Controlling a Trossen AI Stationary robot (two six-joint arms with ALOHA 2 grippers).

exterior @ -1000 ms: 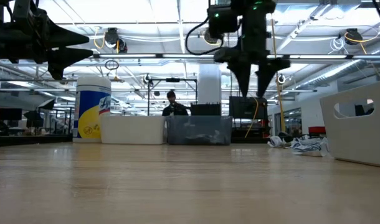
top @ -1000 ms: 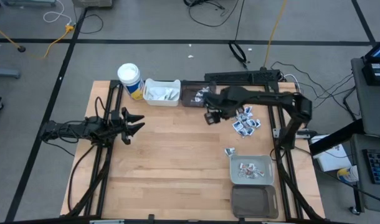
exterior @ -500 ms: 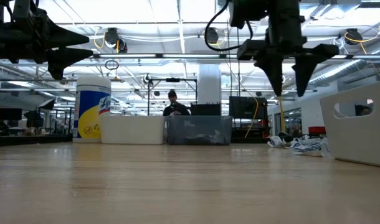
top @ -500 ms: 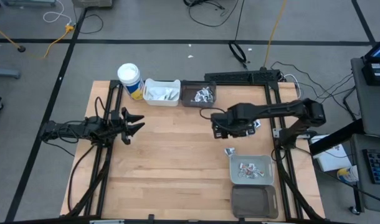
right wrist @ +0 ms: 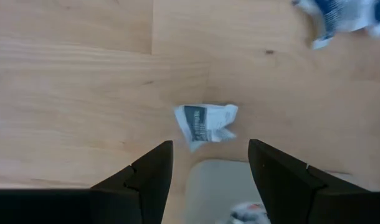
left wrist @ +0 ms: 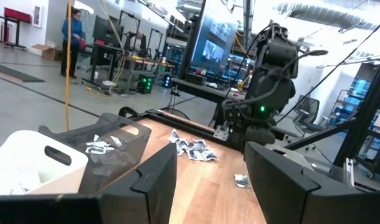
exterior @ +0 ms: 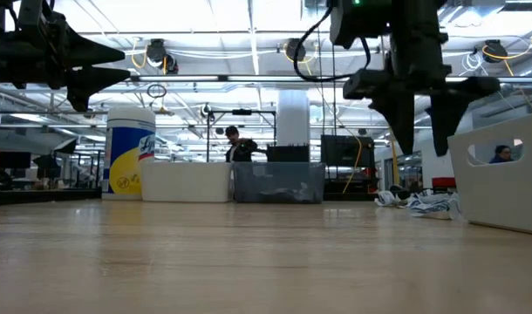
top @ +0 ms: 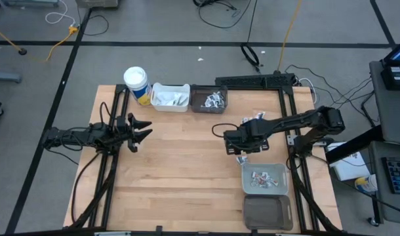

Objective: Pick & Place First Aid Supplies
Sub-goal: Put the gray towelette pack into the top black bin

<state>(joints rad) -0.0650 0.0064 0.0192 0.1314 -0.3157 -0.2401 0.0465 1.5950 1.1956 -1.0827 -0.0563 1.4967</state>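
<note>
White and crumpled, one loose packet (right wrist: pixel 205 124) lay on the wood just beside the grey bin (top: pixel 265 178), on its side toward the far bins. We saw our right gripper (top: pixel 238 147) above it, the packet ahead of and between the fingertips, its long axis crosswise to them. Those fingers were about half open and held nothing. Farther from the grey bin, a pile of packets (left wrist: pixel 191 148) waited. Our left gripper (top: pixel 140 130), well away from the grey bin, hung open and empty.
</note>
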